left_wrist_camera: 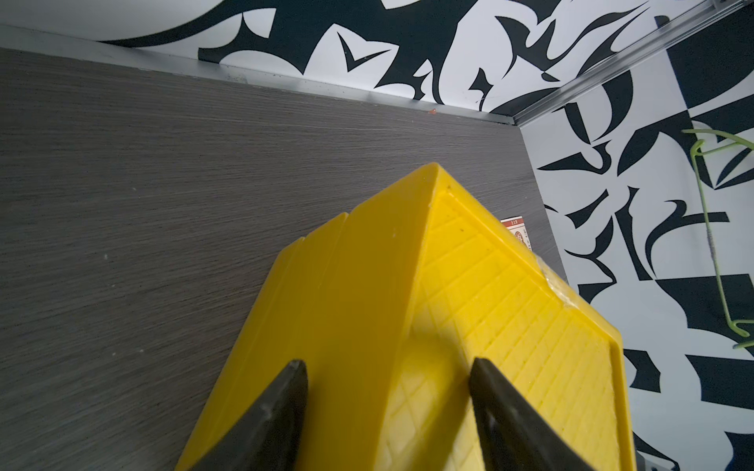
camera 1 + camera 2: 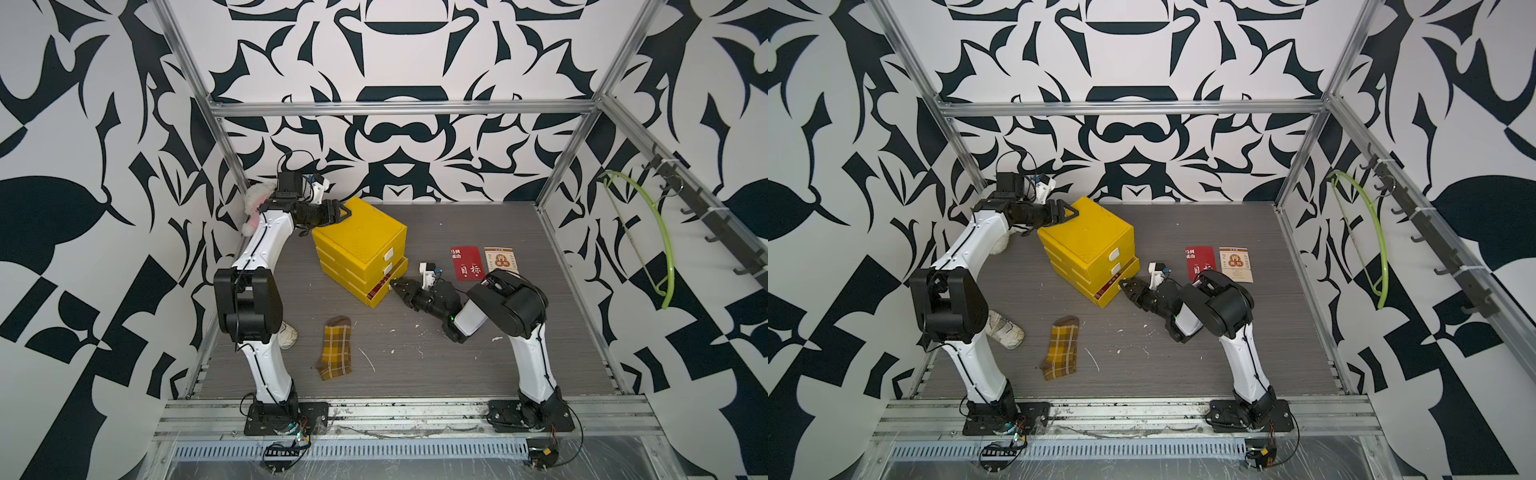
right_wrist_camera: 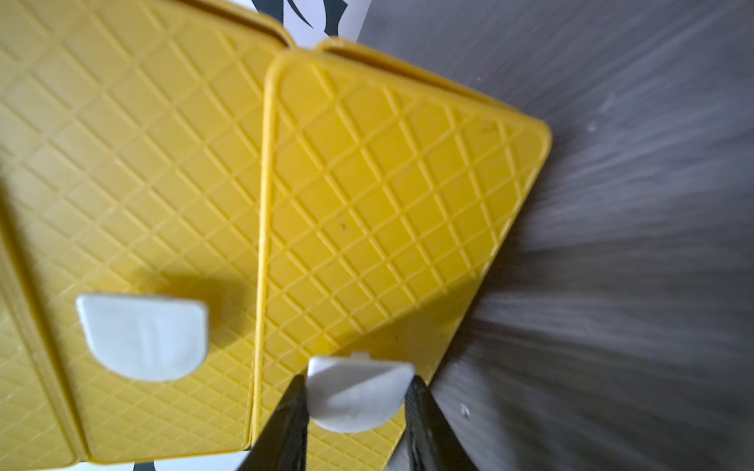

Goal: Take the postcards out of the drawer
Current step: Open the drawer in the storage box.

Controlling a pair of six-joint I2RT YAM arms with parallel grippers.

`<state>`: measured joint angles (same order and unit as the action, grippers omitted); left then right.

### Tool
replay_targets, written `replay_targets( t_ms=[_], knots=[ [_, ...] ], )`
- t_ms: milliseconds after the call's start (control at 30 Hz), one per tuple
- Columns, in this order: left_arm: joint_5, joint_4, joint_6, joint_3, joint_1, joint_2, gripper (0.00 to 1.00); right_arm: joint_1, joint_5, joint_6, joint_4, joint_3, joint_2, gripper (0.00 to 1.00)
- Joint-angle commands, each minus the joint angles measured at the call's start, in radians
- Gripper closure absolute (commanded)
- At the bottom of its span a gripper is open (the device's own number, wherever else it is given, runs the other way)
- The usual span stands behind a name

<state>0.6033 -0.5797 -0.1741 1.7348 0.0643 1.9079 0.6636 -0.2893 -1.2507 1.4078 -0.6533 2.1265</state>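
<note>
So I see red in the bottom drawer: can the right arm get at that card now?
Probably not yet. The right gripper is shut on the handle, and the drawer is open only a crack, with just an edge of the card showing. It likely must pull further, then let go.

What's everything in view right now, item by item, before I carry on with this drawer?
yellow plastic three-drawer cabinet: 1, yellow, rear middle of the grey wood-grain tabletop; bottom drawer partly open
red card: 1 edge showing, red, inside that drawer
red postcard: 1, red with white characters, flat on the tabletop right of the cabinet
cream postcard: 1, cream with orange band, beside the red one
plaid sock: 1, yellow-brown, flat in front of the cabinet
white shoe: 1, white, beside the left arm
fluffy plush: 1, pink-white, rear left corner
thin hanger: 1, green, on the right wall
left gripper: black, jaws apart astride the cabinet's rear top corner
right gripper: black, closed on the bottom drawer's white handle
</note>
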Motion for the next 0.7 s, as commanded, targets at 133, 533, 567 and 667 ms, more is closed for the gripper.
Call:
replay_targets(
  t_ms=[133,533,567,667],
  knots=[
    [-0.025,-0.091,0.019,-0.012,0.008,0.022,0.32,0.013,0.000,0.025,0.020,0.108,-0.088,0.65],
    [-0.028,-0.094,0.019,-0.010,0.008,0.023,0.32,0.019,0.021,0.015,0.021,0.250,-0.173,0.65],
    [-0.028,-0.094,0.019,-0.012,0.008,0.022,0.32,0.019,0.023,0.013,0.020,0.260,-0.179,0.65],
    [-0.030,-0.094,0.022,-0.014,0.008,0.021,0.32,0.019,0.032,0.011,0.022,0.296,-0.199,0.65]
  ],
)
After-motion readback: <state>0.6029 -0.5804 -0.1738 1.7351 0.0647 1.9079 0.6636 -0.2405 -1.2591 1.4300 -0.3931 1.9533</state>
